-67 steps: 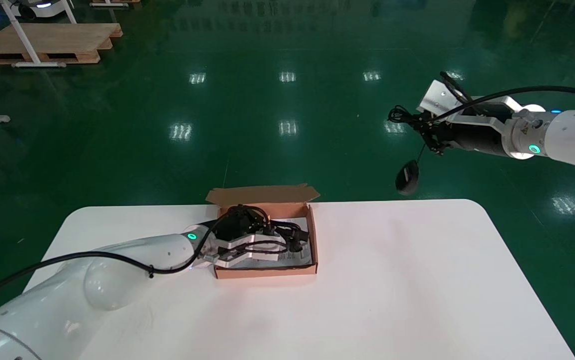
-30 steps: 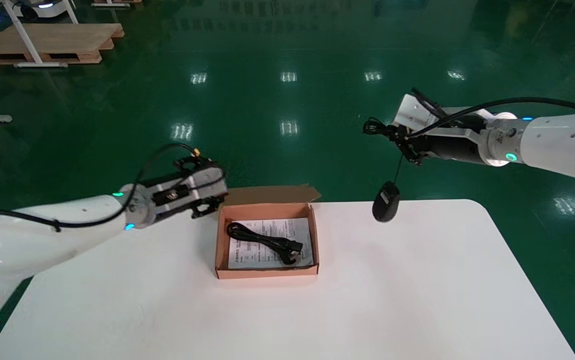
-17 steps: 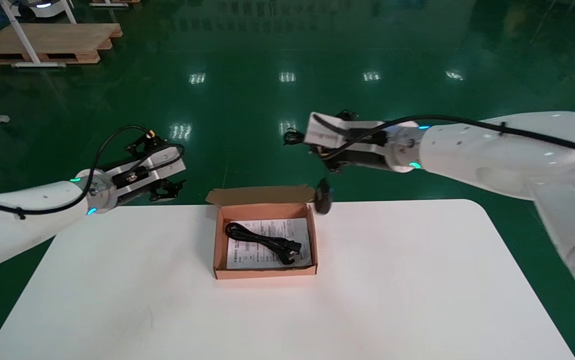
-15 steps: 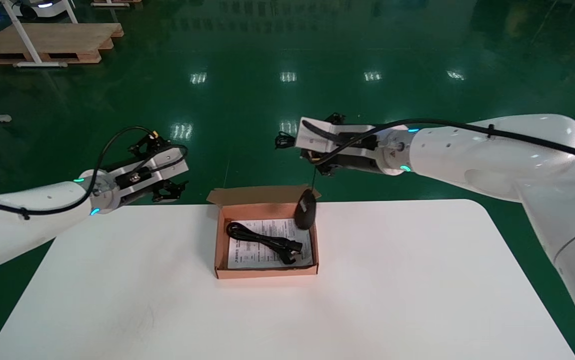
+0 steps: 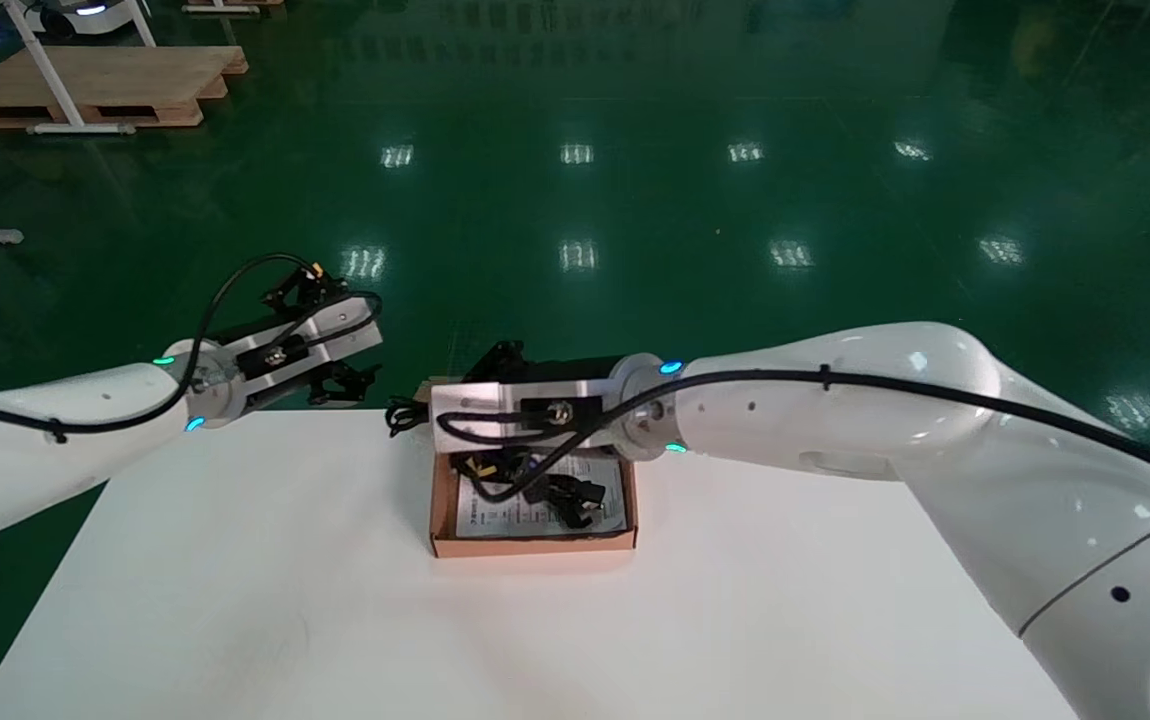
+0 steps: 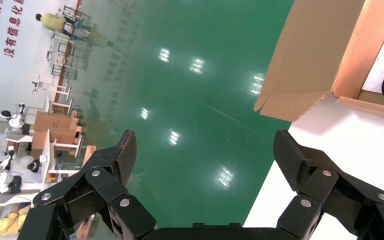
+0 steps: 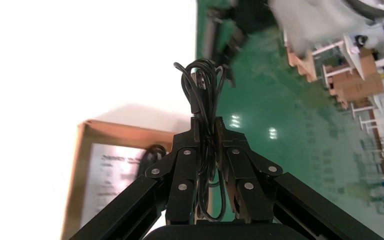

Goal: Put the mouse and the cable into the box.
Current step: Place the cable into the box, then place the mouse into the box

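The brown cardboard box [image 5: 533,545] stands open at the table's far middle, with a paper sheet and the black cable [image 5: 571,497] lying in it. My right gripper [image 5: 423,416] reaches over the box's far side. It is shut on the mouse's bundled cord [image 5: 399,415]; the right wrist view shows the cord bundle [image 7: 203,90] pinched in the right gripper [image 7: 207,127]. The mouse itself is hidden under that wrist. My left gripper [image 5: 347,384] hovers open and empty past the table's far left edge, apart from the box flap [image 6: 310,55].
The white table [image 5: 785,600] is bare in front of and to both sides of the box. The box's flap stands up at its far side. Beyond the table lies green floor, with a wooden pallet [image 5: 95,85] far off to the left.
My right arm swung left from beyond the table's far right and dropped over the box with the dangling mouse. My left gripper released the cable in the box and drew back left.
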